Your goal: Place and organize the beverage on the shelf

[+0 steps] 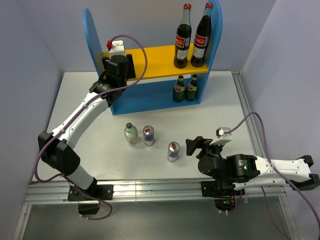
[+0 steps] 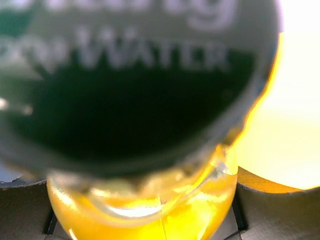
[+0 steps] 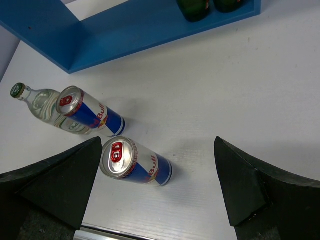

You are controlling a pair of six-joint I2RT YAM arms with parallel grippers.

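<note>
Bottle (image 2: 140, 100), clear with green cap, clamped in left gripper (image 2: 155, 220) at left end of yellow board (image 1: 155, 60) — right gripper (image 3: 160, 185) spread wide over slim blue-silver can (image 3: 135, 162).

"WATER" stands in pale, blurred capitals on the green cap of the bottle (image 2: 140, 100) between the left fingers (image 2: 25, 212); the line above it is unreadable. Ahead of the right fingers (image 3: 55, 185), the farther can (image 3: 92, 114) reads "Bull" in red. The nearer can (image 3: 137, 162) has red lettering, partly turned away.
</note>
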